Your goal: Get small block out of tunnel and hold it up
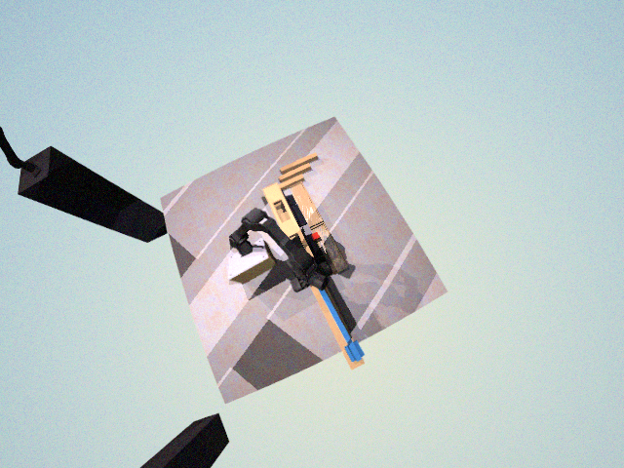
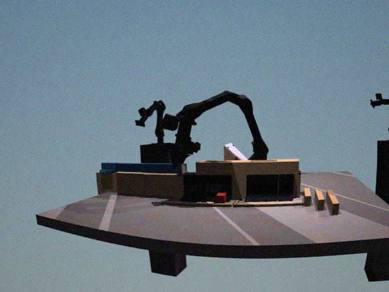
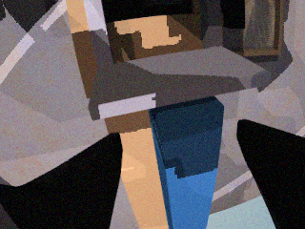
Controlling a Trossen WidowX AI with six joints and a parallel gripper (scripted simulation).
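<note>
In the top view, the tunnel (image 1: 272, 193) (image 2: 264, 166) serves as landmark. The arm (image 1: 290, 239) (image 2: 207, 105) arches over beside it, bringing the gripper (image 1: 316, 279) (image 2: 179, 160) (image 3: 178, 131) down just past the end where the blue handle (image 1: 334, 312) (image 2: 141, 168) (image 3: 193, 196) runs outward. The block (image 1: 316, 235) (image 2: 220, 197), red and small, shows beside the tunnel. Three loose rods (image 1: 298, 163) (image 2: 319, 199) lie near the tunnel's opposite end.

In the exterior view, the block sits low at the tunnel's front, near the handle end, outside or at the mouth of a dark opening; which of the two cannot be told. It is not held up. The gripper points down at the handle's inner end.

In the wrist view, the fingers stand a good way open, short of their widest, one on each side of the handle with gaps between, and nothing is gripped. The blue bar sits off-centre, nearer the right-hand finger in this view. Closing from there could let one finger meet the bar first and twist or shove it. A grip too high could slip during a pull, and a sideways drag could jam the cage against its guide. Sliding the cage might also nudge the block back beneath cover.
</note>
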